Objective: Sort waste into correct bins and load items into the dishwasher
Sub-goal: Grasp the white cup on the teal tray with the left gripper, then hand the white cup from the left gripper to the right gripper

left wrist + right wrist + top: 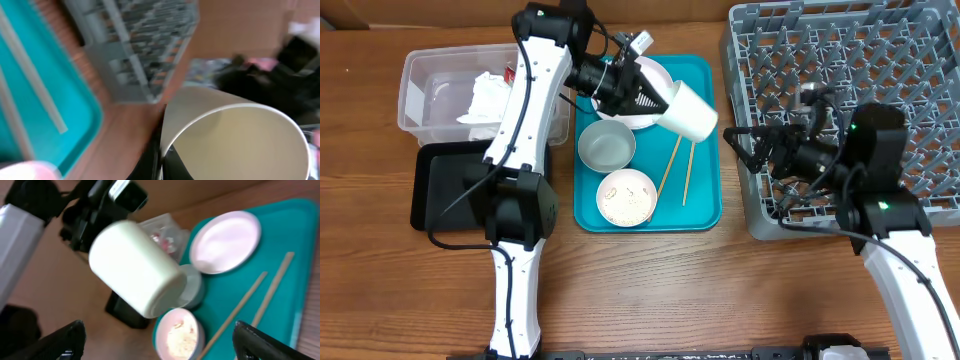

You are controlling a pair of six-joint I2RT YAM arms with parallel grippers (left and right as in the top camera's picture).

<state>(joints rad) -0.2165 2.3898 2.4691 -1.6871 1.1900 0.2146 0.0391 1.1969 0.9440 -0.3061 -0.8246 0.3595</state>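
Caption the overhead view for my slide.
Left gripper holds the white cup tilted above the teal tray; right gripper open at the dish rack.

No readable text, label or number shows in any view

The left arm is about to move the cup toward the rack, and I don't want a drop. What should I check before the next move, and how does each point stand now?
1. Grip on the cup: ok. The left fingers pinch its rim, and it is lifted and tilted.
2. Cup contents: ok. The inside looks empty in the left wrist view.
3. Right fingers: ok. They are spread open and face the cup.
4. Gap between cup and right fingers: ok. Nothing lies between them in the overhead view.
5. Chopsticks: ok. They lie flat on the teal tray, below the cup.
6. Landing spot in the rack: cannot tell. The right arm hides the near corner.
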